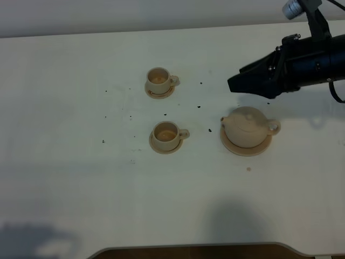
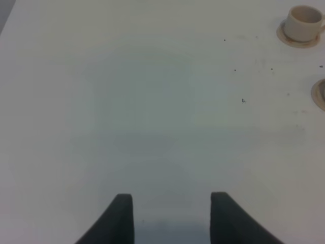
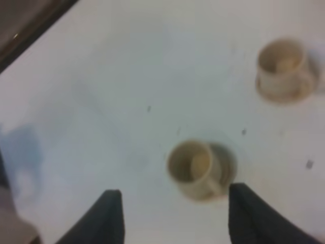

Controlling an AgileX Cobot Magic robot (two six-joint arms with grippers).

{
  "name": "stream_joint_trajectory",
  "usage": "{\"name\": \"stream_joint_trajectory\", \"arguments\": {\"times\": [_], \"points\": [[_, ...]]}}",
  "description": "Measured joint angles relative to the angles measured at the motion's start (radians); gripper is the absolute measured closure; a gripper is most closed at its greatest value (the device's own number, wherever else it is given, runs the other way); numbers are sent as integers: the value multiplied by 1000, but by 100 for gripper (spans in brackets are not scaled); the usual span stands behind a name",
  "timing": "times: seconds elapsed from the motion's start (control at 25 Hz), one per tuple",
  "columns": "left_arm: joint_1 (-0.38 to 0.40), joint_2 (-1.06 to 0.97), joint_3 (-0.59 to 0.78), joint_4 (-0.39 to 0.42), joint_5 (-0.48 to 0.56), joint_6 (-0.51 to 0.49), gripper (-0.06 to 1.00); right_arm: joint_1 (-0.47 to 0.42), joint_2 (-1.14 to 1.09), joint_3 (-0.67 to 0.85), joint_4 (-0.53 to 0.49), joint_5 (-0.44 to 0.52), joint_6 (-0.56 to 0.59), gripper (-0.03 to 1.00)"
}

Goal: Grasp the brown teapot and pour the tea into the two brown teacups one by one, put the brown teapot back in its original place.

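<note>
My right gripper (image 1: 234, 84) is up off the table (image 1: 64, 189), jaws spread wide and holding nothing. In its wrist camera the two dark fingers (image 3: 109, 218) frame bare white tabletop, with a cup sitting just ahead of the gap. From overhead, my right arm (image 1: 312, 62) comes in from the right edge. It is stretched out almost level, with the nose dipping a little toward the left. The tip hangs beyond the teapot (image 1: 248, 127) and clear of it, with no contact. The teapot sits upright on its big saucer (image 1: 245, 149), lid on, spout aimed left at the cups and loop handle out to the right. To the left of it, well apart, stand the two cups, each on a small saucer. The farther cup (image 1: 158, 80) is toward the back and the nearer cup (image 1: 166, 133) is closer to the front edge. Both have handles pointing right and a brownish tint inside. Dark specks (image 1: 199, 106) are scattered on the table between the cups and the teapot. My left gripper (image 2: 171, 218) doesn't show in the overhead shot. Its own camera has it high over plain table, fingers parted with nothing between them. One cup on its saucer is far off to the side, with a sliver of a second saucer beside it.
</note>
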Motion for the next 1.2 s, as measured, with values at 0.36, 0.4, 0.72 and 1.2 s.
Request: {"name": "stream_joint_trajectory", "arguments": {"times": [0.36,0.4,0.72,1.2], "points": [[0,0,0,0,0,1,58,225,0,-217,-360,-140,61,48],[0,0,0,0,0,1,58,248,0,-240,-431,-142,111,48],[0,0,0,0,0,1,58,301,76,-339,-914,-86,345,48],[0,0,0,0,0,0,58,196,368,-616,-1035,299,347,48]]}}
